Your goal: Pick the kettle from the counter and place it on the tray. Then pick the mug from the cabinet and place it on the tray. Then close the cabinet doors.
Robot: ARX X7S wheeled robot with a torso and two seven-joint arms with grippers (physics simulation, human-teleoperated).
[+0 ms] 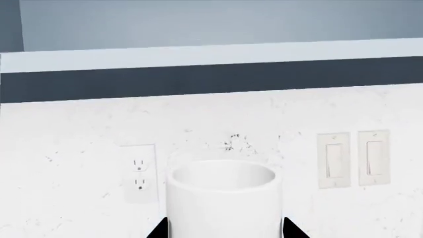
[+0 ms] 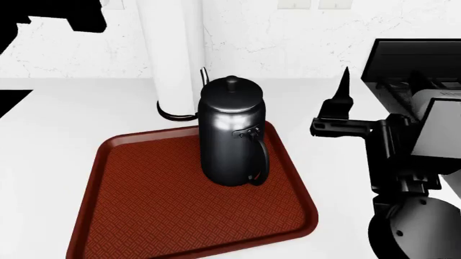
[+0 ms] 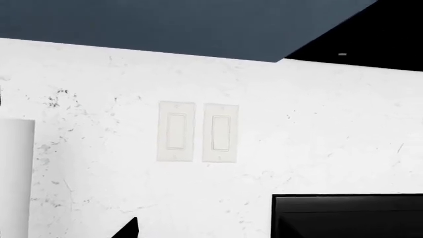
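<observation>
The glossy black kettle (image 2: 230, 135) stands upright on the dark red tray (image 2: 144, 205), toward its far right part, handle facing me. The tray lies on the white counter (image 2: 72, 108). In the left wrist view my left gripper (image 1: 223, 232) is shut on the small white mug (image 1: 223, 198); black fingertips (image 1: 158, 230) press both its sides, and its handle does not show. My left arm (image 2: 51, 16) is raised at the head view's top left. My right gripper (image 2: 344, 91) is open and empty, to the right of the kettle and apart from it; both fingertips show.
A wide white upright cylinder (image 2: 173, 54) with a black base ring stands just behind the tray. The black stovetop (image 2: 403, 54) lies at the right. The wall behind carries an outlet (image 1: 138, 173) and two switches (image 3: 197, 131). The blue-grey cabinet (image 1: 198, 25) hangs overhead.
</observation>
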